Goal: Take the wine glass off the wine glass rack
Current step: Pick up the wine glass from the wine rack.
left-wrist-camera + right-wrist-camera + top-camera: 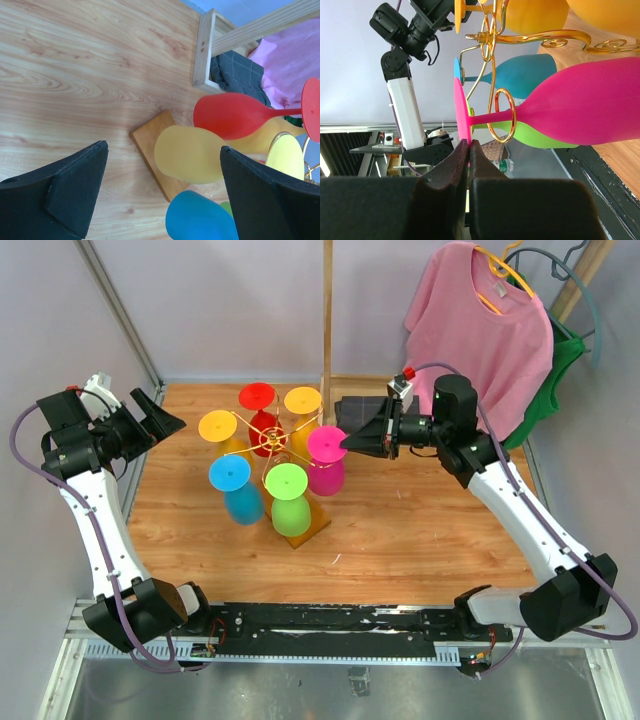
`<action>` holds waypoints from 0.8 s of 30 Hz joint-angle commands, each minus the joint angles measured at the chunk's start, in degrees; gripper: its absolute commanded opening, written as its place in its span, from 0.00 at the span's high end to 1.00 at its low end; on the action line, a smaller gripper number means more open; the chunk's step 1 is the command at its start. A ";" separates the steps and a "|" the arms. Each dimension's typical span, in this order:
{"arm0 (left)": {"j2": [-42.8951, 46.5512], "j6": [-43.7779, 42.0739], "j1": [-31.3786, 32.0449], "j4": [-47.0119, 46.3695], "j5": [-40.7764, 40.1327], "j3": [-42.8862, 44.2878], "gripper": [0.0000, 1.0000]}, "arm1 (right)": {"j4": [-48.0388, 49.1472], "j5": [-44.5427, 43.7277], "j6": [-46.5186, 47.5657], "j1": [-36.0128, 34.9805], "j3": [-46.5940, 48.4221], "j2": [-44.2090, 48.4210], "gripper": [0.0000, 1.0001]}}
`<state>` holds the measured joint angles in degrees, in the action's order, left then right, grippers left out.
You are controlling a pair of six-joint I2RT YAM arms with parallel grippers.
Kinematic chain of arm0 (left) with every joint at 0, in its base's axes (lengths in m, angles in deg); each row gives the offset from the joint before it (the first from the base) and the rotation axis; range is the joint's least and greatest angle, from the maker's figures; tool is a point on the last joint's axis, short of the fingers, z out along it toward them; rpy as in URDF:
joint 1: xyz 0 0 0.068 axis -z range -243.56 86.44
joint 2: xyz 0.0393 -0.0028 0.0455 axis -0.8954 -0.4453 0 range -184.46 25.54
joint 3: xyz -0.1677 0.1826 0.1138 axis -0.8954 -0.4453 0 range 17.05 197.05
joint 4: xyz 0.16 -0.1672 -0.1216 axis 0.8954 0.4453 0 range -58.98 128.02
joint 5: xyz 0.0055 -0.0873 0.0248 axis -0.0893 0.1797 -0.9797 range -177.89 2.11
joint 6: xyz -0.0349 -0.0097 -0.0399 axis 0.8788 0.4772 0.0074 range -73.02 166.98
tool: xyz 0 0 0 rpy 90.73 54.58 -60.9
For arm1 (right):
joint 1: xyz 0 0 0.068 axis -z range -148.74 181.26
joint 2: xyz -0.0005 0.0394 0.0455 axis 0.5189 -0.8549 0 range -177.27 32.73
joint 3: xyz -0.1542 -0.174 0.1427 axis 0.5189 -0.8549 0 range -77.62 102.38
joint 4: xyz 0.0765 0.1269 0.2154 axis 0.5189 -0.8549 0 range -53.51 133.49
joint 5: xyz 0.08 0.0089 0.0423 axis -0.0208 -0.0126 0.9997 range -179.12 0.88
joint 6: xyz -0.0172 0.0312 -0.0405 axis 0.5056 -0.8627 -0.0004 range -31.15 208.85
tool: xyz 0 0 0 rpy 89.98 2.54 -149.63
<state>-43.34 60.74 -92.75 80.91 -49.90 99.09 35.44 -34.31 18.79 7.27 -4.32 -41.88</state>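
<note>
The wine glass rack [268,428], a gold wire stand on a wooden base [312,524], stands mid-table with several coloured wine glasses hanging bowl-down. My right gripper [348,442] is shut on the foot rim of the pink wine glass [327,445]. In the right wrist view the fingertips [465,150] pinch the edge of the pink foot, and the stem of the pink glass [580,100] still passes through a gold loop [501,115]. My left gripper [170,420] is open and empty, left of the rack. In the left wrist view it [164,150] faces the yellow glass [190,155].
Red [257,396], orange [302,400], yellow [217,425], blue [230,473] and green [286,482] glasses hang around the pink one. A wooden post [327,310] and a dark cloth [355,410] stand behind. A pink shirt [480,320] hangs at back right.
</note>
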 commanded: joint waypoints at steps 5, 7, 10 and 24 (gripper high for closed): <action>0.24 -0.84 -0.52 0.54 0.66 -0.61 0.01 | -0.73 -0.09 1.16 0.59 -0.81 2.35 0.99; 0.24 -0.84 -0.52 0.57 0.67 -0.64 0.01 | -0.73 -0.17 1.13 0.41 -0.76 2.29 0.99; 0.09 -0.92 -0.52 0.56 0.71 -0.56 0.01 | -0.73 -0.44 1.29 -0.44 -0.58 2.02 0.99; -0.47 -1.19 -0.52 0.57 0.59 -0.29 0.01 | -0.74 -1.06 0.95 -2.44 0.62 1.29 0.99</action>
<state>-43.36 60.08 -92.75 80.93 -49.87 98.83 34.56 -35.21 19.44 5.94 -4.63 -41.09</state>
